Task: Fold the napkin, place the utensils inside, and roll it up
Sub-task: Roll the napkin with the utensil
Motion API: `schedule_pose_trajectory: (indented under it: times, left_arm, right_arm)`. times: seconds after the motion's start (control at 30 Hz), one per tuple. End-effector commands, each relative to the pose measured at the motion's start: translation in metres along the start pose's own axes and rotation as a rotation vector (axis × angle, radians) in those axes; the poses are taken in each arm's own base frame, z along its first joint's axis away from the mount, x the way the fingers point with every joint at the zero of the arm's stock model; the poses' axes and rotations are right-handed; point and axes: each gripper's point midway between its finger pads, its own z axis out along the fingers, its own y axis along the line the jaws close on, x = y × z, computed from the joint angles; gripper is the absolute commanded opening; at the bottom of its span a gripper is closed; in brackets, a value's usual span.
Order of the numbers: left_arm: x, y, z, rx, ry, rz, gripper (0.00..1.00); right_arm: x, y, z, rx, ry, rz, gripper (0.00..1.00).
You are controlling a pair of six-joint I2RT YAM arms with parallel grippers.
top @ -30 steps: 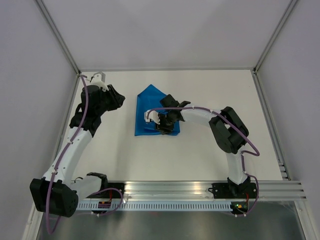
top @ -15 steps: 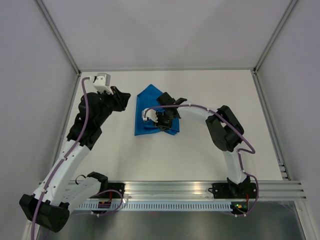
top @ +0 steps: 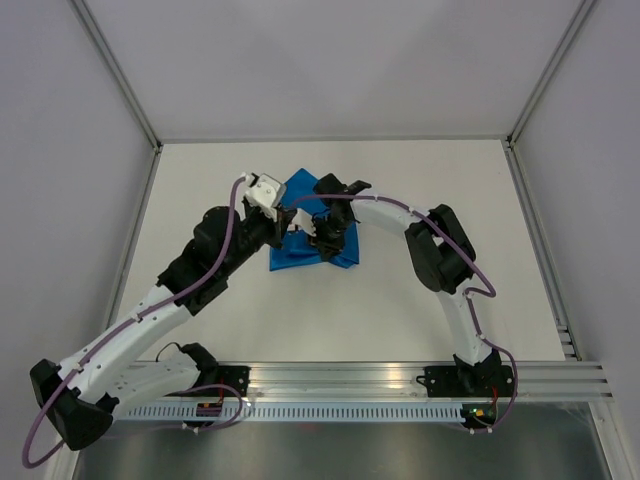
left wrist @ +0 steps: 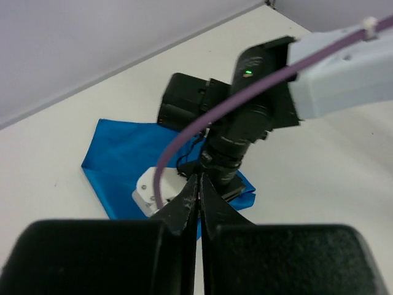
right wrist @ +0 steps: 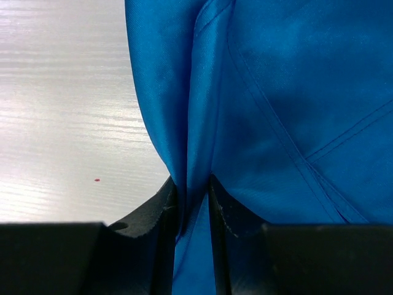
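Left hand swung in, now closed; right hand pinching one napkin fold

The left gripper has its two dark fingers pressed together, nothing between them, tips aimed at the napkin. The blue napkin lies crumpled on the white counter. The right arm comes down onto the napkin, a purple cable looping along it, a green light glowing on its black wrist.
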Motion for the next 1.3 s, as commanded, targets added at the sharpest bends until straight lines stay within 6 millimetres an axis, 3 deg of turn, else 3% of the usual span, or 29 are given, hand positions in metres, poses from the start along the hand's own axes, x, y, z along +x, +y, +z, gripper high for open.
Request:
schedule_pose_trajectory:
  times: [0.0,0.2,0.57,0.97,1.0,1.27]
  left_arm:
    - [-0.013,-0.008,0.005,-0.013,-0.051,0.163,0.04]
    - [0.003,-0.028,0.013,0.013,-0.005,0.269,0.02]
    - [0.081,-0.06,0.041,0.026,0.247,0.542,0.02]
    - [0.162,-0.086,0.061,0.17,0.475,0.591,0.53]
    - [0.174,-0.088,0.063,0.183,0.507,0.596,0.55]
    - [0.204,-0.107,0.075,0.279,0.569,0.583,0.66]
  right_arm:
    - [0.063,0.041,0.02,-0.226,0.163,0.133,0.19]
    - [0.074,0.044,0.015,-0.299,0.172,0.161,0.17]
    - [0.097,0.046,0.0,-0.384,0.18,0.216,0.15]
    - [0.113,0.044,-0.005,-0.423,0.181,0.258,0.15]
    - [0.113,0.043,-0.004,-0.422,0.181,0.257,0.15]
    - [0.117,0.039,-0.002,-0.416,0.174,0.276,0.15]
